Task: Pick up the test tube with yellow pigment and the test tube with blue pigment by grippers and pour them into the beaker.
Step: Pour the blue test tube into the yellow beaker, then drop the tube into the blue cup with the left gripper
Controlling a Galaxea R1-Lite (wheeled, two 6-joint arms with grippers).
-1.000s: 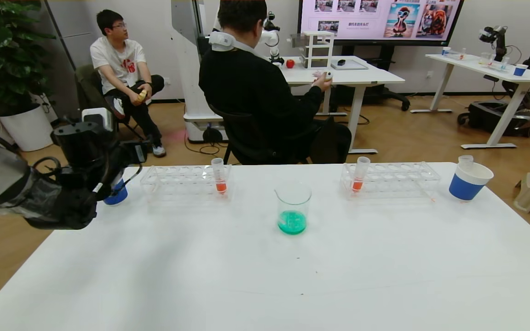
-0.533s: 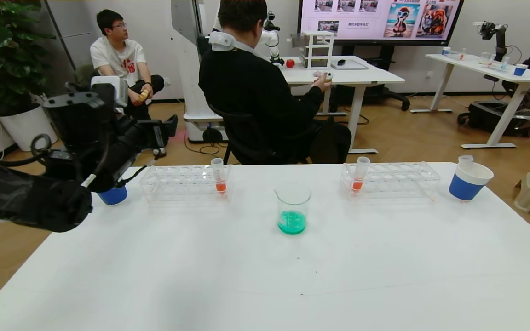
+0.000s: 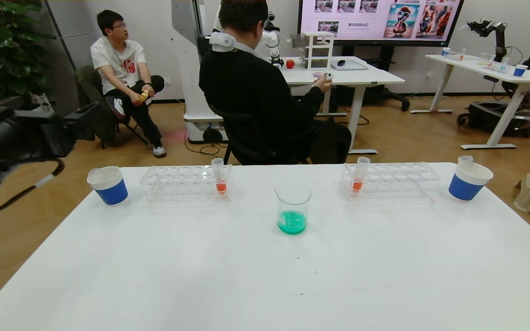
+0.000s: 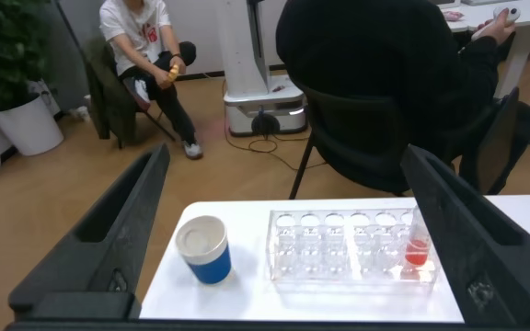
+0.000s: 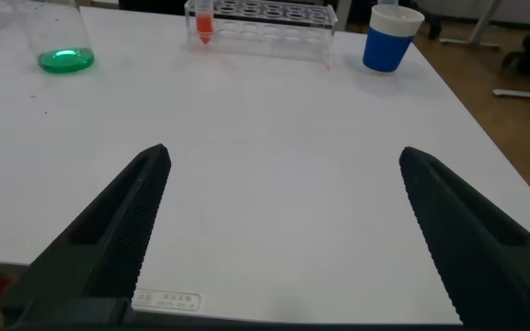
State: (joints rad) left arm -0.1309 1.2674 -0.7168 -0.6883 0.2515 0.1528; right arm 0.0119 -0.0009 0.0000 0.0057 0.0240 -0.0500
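The beaker stands mid-table and holds green liquid; it also shows in the right wrist view. No tube with yellow or blue pigment shows. A clear, empty-looking tube stands in the right blue cup. My left gripper is open and empty, raised off the table's far left corner, above and left of the left blue cup. In the left wrist view the gripper looks down on that cup. My right gripper is open and empty over the table's near part, out of the head view.
Two clear racks, left and right, each hold one tube with orange-red liquid. Two people sit beyond the table's far edge. The table's left edge lies just below my left arm.
My left gripper has lifted off the left blue cup and swung up and back to the left. The cup, hidden before, is now in full view.
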